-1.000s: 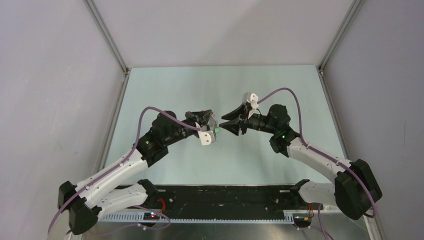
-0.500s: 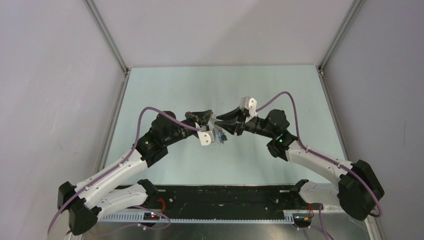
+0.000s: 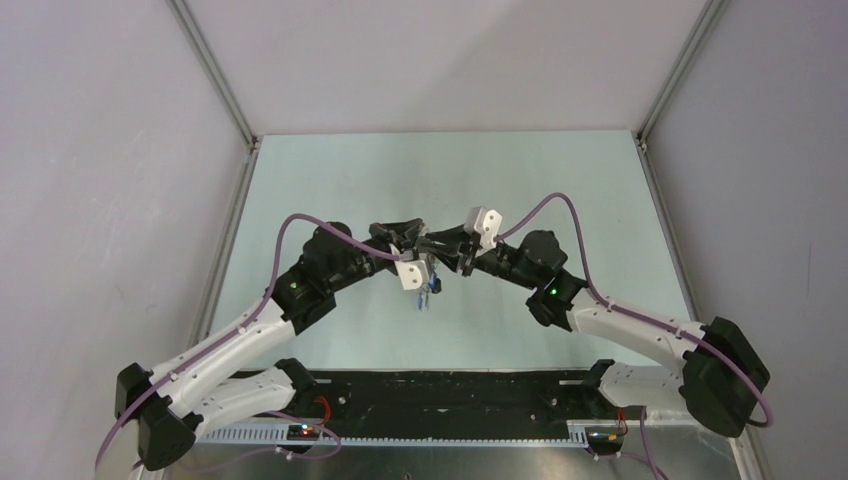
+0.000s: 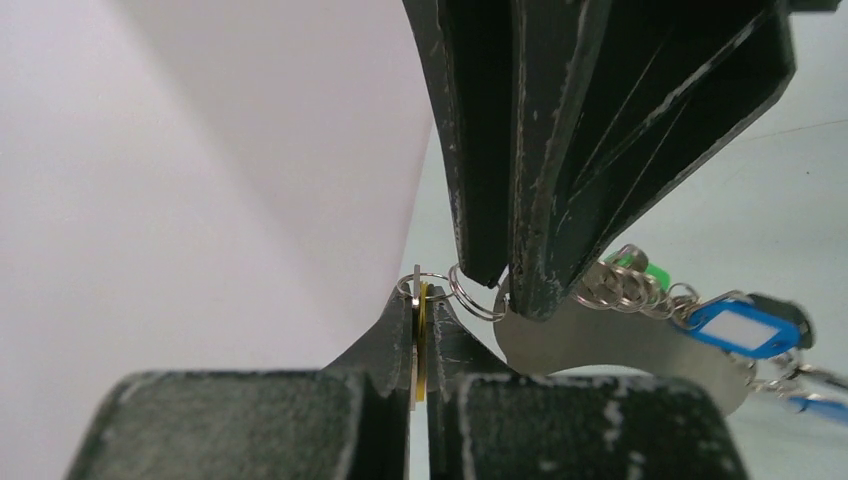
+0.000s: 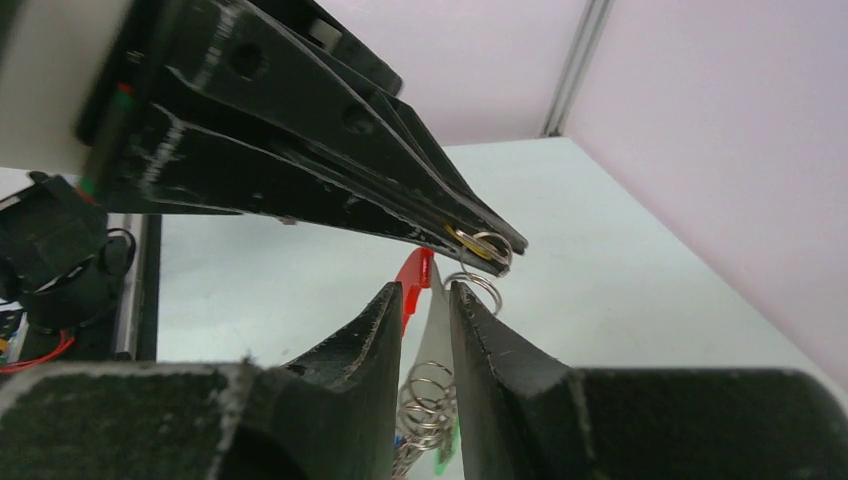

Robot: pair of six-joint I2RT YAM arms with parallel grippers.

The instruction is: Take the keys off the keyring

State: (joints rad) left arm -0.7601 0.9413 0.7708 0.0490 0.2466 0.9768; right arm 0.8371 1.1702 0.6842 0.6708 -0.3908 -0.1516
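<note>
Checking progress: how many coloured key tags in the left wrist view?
3: green tag behind the rings, blue tag right of them, second blue tag at the right edge. Others may be hidden.

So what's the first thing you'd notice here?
Two black claws meet nose to nose above the middle of the table: the left claw pinches a thin gold piece, the right claw is part open at the keyring. Under them dangles a bunch of keys, one with a blue tag.

Two end effectors (image 3: 418, 243) (image 3: 447, 247), one keyring (image 4: 620, 345) — at least three keys (image 4: 740, 328)
</note>
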